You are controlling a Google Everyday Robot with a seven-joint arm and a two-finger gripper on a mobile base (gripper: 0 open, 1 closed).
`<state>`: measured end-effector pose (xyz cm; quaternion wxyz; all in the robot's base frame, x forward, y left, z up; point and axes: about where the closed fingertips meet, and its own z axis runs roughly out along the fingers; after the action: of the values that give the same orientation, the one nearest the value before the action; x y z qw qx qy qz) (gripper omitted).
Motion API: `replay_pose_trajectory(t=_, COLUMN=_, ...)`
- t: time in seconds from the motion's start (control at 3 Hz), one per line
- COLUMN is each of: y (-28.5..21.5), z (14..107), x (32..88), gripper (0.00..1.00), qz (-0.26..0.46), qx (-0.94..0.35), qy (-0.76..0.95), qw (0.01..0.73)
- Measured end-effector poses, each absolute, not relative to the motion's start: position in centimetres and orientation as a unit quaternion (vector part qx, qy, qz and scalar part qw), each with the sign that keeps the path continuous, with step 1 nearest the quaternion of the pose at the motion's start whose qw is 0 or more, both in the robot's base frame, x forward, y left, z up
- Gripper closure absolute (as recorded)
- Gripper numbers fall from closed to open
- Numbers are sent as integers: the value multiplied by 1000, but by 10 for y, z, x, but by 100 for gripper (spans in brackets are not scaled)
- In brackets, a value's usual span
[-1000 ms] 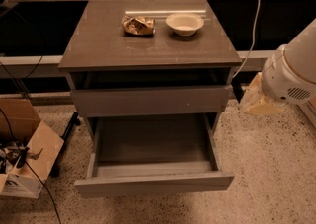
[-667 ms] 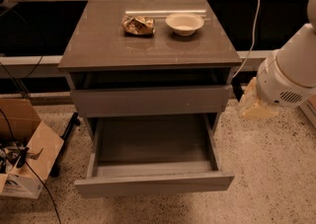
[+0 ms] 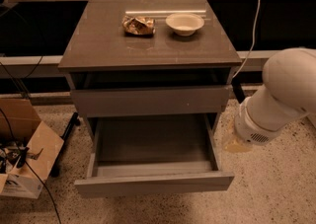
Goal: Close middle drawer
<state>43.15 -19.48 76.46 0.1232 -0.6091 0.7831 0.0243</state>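
Observation:
The middle drawer (image 3: 153, 141) stands pulled far out of the grey-brown cabinet, showing its plain grey inside; its flat front panel (image 3: 153, 184) is nearest to me. Above it, the taller top drawer front (image 3: 150, 100) with a tiny white speck sits below a dark gap. The lowest drawer is hidden under the open one. My white arm (image 3: 284, 94) comes in from the right. My gripper (image 3: 234, 142) shows as a yellowish end low beside the drawer's right side wall, just outside it and apart from the front panel.
On the cabinet top (image 3: 98, 45) lie a crumpled snack bag (image 3: 138, 25) and a white bowl (image 3: 184, 23). An open cardboard box (image 3: 24, 154) with cables stands on the floor at the left. A white cable (image 3: 255, 30) hangs behind the cabinet at the right.
My arm has moved down and to the left, bringing the gripper from beside the top drawer down to the right side of the open middle drawer. The drawer has not moved.

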Motion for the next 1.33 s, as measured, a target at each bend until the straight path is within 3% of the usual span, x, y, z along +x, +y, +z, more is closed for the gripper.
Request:
replay_pose_trajectory(t=0.67, y=-227, z=640, x=430, gripper=100, qz=104, qx=-565, qy=812, qw=100)
replay_pose_trajectory(t=1.33, y=-218, z=602, x=423, gripper=100, qz=126, qx=-549, qy=822, qw=80)
